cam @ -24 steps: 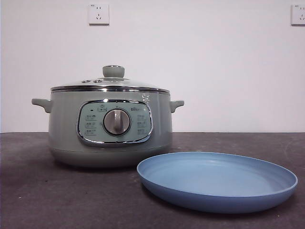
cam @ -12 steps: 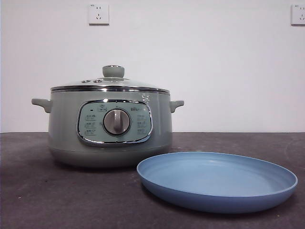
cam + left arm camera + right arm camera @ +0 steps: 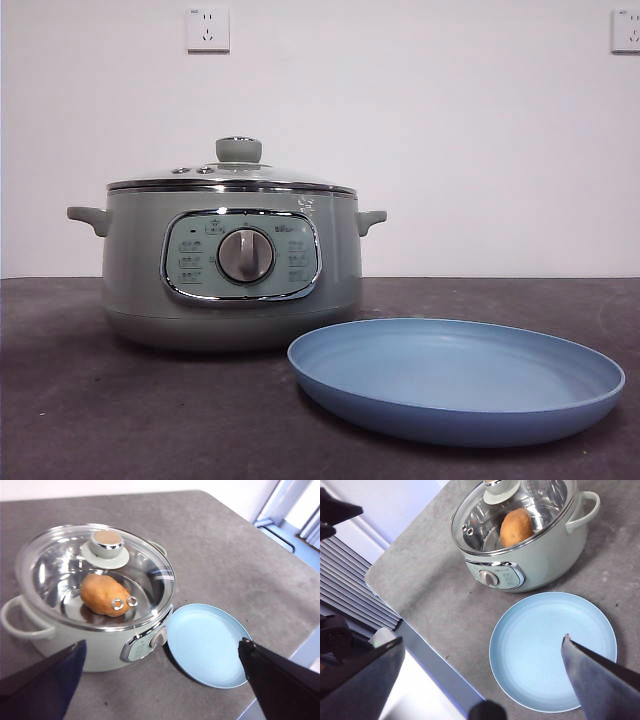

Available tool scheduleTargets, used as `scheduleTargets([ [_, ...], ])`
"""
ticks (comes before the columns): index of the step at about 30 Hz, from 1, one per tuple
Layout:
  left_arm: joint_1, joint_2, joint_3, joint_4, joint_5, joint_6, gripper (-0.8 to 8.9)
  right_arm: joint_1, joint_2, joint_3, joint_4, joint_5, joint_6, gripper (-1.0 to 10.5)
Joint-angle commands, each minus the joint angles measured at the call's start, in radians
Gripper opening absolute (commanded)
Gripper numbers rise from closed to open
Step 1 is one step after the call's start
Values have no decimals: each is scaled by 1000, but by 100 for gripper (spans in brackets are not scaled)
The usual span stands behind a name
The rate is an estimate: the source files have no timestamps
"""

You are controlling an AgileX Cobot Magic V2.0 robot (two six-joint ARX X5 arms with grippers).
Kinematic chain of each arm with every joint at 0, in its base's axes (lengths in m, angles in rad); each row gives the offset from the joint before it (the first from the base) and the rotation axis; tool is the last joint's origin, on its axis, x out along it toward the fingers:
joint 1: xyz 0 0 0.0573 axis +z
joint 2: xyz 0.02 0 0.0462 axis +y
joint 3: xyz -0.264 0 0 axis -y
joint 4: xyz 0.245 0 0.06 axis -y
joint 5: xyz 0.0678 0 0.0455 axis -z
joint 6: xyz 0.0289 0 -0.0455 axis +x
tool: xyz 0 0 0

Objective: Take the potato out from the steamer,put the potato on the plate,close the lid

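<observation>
The sage-green steamer [image 3: 230,265] stands on the dark table with its glass lid [image 3: 235,176] shut on it. Through the lid the orange-brown potato [image 3: 102,595] shows inside the pot; it also shows in the right wrist view [image 3: 516,526]. The light blue plate [image 3: 455,378] lies empty beside the steamer, nearer the camera. My left gripper [image 3: 160,680] is open, high above the steamer and plate. My right gripper [image 3: 482,675] is open, high above the plate [image 3: 552,650]. Neither gripper shows in the front view.
The table's edge [image 3: 427,652] runs close to the plate and steamer in the right wrist view. Two wall sockets [image 3: 207,29] sit on the white wall behind. A grey table surface [image 3: 215,555] stretches beyond the steamer.
</observation>
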Motion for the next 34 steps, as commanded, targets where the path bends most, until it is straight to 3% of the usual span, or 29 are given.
scheduleTargets([
  [1,-34,76,31,59,-6,10,659,3,5,1,3,0,6,680],
  [9,-165,357,171,222,-143,38,659,3,17,1,4,0,6,680],
  [21,-249,787,472,251,-275,99,659,3,18,1,4,0,6,680],
  [34,-283,964,503,317,-332,102,656,3,43,1,6,4,6,680],
])
